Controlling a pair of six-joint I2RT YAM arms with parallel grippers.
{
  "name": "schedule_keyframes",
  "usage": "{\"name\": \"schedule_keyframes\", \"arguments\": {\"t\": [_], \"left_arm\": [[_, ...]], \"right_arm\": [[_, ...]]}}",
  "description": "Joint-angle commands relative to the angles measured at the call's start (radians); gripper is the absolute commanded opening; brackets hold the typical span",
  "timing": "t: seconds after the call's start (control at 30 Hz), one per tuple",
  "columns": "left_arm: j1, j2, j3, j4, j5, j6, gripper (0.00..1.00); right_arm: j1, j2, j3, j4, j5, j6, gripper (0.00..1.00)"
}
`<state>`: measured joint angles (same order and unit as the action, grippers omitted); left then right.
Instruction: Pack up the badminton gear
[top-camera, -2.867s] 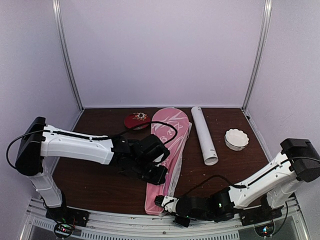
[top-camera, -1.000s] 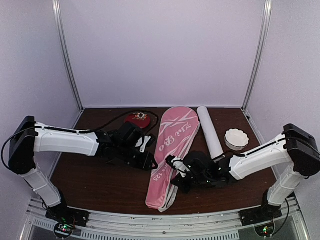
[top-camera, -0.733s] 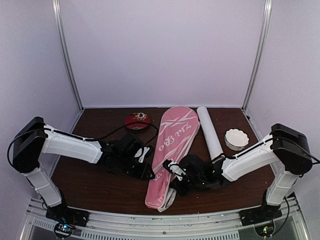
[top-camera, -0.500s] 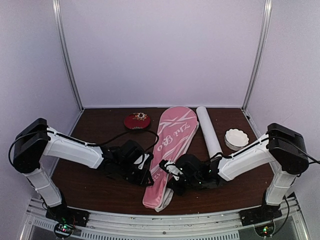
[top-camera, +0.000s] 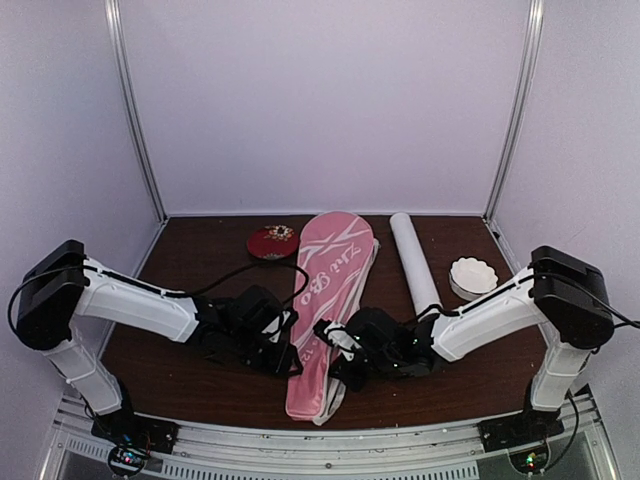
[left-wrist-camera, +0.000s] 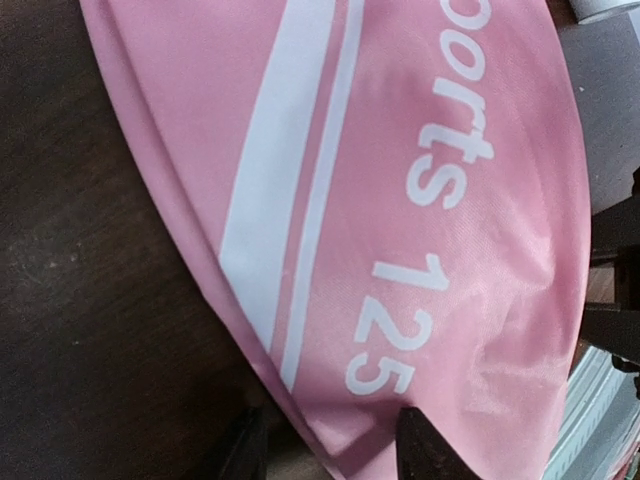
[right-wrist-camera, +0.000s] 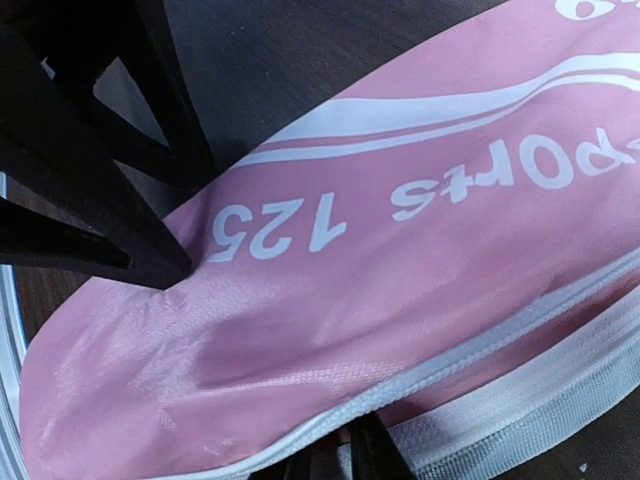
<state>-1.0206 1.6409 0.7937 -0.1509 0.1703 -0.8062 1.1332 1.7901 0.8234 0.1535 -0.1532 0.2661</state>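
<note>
Left claw (left-wrist-camera: 335, 445) stands released astride the narrow end of the pink racket bag (top-camera: 335, 270) on the tabletop (top-camera: 180, 270), likely steadying it; right claw (right-wrist-camera: 345, 455) sits at the zip (right-wrist-camera: 470, 350), nearly closed.

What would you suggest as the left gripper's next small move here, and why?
Probably ease the left gripper back off the pink racket-shaped fabric bag. Its fingers stand apart astride the bag's left edge, apparently pinching nothing, and the bag lies flat on the dark brown table. The long white tube lies unpacked beside the bag.
</note>
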Motion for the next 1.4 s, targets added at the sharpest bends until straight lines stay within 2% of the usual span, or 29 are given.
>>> {"name": "schedule_keyframes", "arguments": {"t": [0.0,0.13,0.27,0.47,0.6,0.73,1.0,1.37], "left_arm": [[0.014,-0.052,0.02,-0.022,-0.006,0.062,0.47],[0.064,-0.064,0.092,-0.078,-0.037,0.152,0.48],[0.081,0.008,0.261,-0.153,-0.066,0.238,0.48],[0.081,0.191,0.533,-0.233,-0.062,0.313,0.44],[0.082,0.286,0.606,-0.221,-0.006,0.336,0.35],[0.082,0.356,0.614,-0.211,0.042,0.333,0.29],[0.082,0.374,0.543,-0.242,0.039,0.341,0.29],[0.106,0.259,0.302,-0.292,0.023,0.349,0.27]], "right_arm": [[0.024,-0.038,-0.013,0.115,-0.057,0.022,0.19],[-0.008,-0.166,-0.101,0.08,-0.032,0.044,0.22],[-0.069,-0.275,-0.16,0.08,-0.018,0.071,0.23],[-0.222,-0.277,-0.078,-0.005,0.005,0.099,0.21],[-0.324,-0.25,-0.003,-0.066,0.022,0.123,0.21],[-0.41,-0.195,0.097,-0.122,0.036,0.122,0.21],[-0.534,-0.014,0.374,-0.282,0.009,0.109,0.27],[-0.628,0.066,0.467,-0.35,-0.013,0.093,0.27]]}}
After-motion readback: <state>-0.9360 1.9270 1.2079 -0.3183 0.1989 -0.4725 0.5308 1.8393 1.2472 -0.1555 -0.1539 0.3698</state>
